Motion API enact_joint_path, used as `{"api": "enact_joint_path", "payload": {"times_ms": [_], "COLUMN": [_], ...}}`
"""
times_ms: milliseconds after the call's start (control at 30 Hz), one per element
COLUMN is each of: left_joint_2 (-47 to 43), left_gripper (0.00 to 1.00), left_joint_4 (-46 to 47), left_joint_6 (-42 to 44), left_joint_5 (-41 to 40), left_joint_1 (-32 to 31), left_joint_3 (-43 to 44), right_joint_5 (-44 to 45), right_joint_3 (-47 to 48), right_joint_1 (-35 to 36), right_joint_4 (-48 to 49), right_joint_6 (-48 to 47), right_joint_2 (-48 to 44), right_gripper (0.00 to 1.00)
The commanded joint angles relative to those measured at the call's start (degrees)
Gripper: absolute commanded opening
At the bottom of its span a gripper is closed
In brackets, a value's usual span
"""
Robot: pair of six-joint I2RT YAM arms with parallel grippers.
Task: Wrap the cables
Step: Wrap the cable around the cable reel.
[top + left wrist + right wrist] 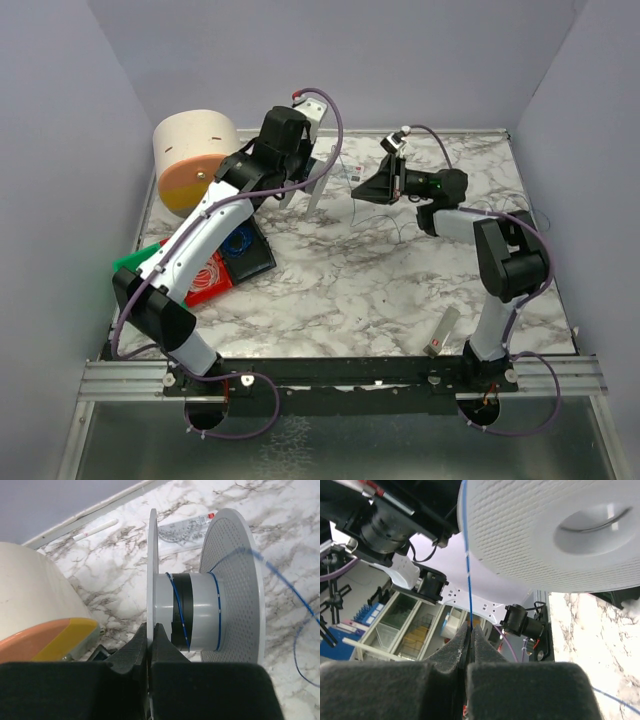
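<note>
Left fingers (130, 652) tight on spool (202, 615); right fingers (452, 655), cable (468, 580).

**Setting.** A marble-patterned table (350, 300), white with grey veining, is enclosed on three sides by plain pale lavender panels: left wall (50, 200), back wall (420, 60) and right wall (600, 220). The back wall meets the table's far edge along a light strip (470, 131). A ribbed aluminium rail (120, 380) runs along the near edge, and below it lies a dull grey floor panel (330, 455). Lighting is even, with soft shadows. Beyond the enclosure, the right wrist view shows shelves (415, 630) holding clear bins.
</note>
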Motion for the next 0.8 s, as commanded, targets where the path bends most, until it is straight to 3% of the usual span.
{"api": "enact_joint_path", "payload": {"times_ms": [0,233,367,433,600,767], "left_joint_2": [2.6,5.2,5.8,6.1,7.9,10.1], "left_gripper": [0.00,0.00,0.00,0.00,0.00,0.00], "left_joint_4": [3.3,3.1,2.7,2.5,1.3,-0.1], "left_joint_6": [-2.2,-5.3,-5.4,-5.0,-4.6,-5.3], "left_joint_5": [-10.2,-11.9,-10.7,-10.3,-10.1,-6.5], "left_joint_1": [0.0,-0.2,-0.1,-0.1,-0.2,-0.1], "left_joint_3": [3.6,4.5,6.5,8.0,13.9,19.3], "right_joint_5": [-2.9,-3.3,-5.8,-6.2,0.3,3.1], "right_joint_3": [3.7,5.0,5.4,4.2,6.2,6.5], "right_joint_1": [3.3,7.9,8.0,7.9,8.1,8.2], "right_joint_4": [8.0,9.1,2.7,-8.3,-55.4,-59.9], "right_joint_6": [-4.1,-6.3,-15.4,-26.5,-69.3,-74.6], "right_joint_2": [0.2,2.7,3.2,1.4,-5.4,-5.4], "right_gripper": [0.01,0.01,0.01,0.01,0.01,0.01]}}
